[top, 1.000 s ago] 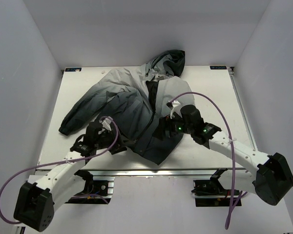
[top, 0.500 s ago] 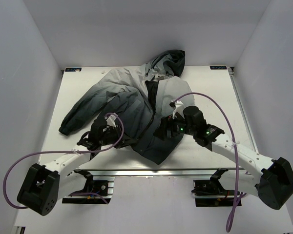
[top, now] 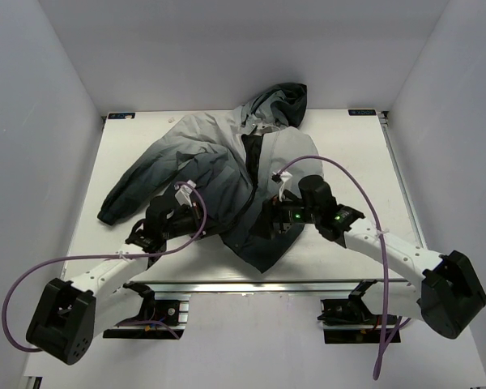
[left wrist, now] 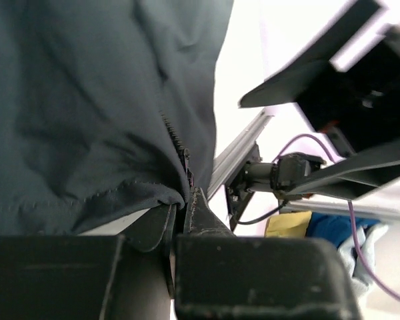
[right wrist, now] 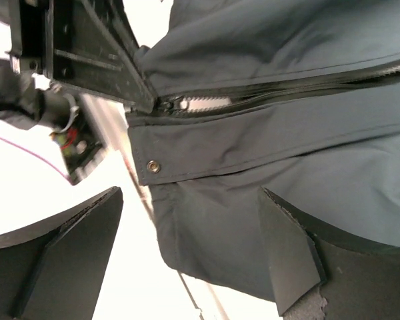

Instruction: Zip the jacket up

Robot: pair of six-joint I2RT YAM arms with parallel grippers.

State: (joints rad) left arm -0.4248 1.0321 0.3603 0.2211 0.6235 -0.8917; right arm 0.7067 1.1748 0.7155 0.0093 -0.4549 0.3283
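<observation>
The left gripper (left wrist: 181,212) seems pinched shut on the hem of the jacket (top: 219,166) beside its zipper (right wrist: 187,103), while the right gripper (right wrist: 190,200) hangs wide open over that hem.

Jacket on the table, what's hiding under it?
Only the white table shows around the jacket. The fabric covers whatever lies beneath it, so that is hidden. At the hem, the left gripper pinches the edge beside the zipper.
</observation>
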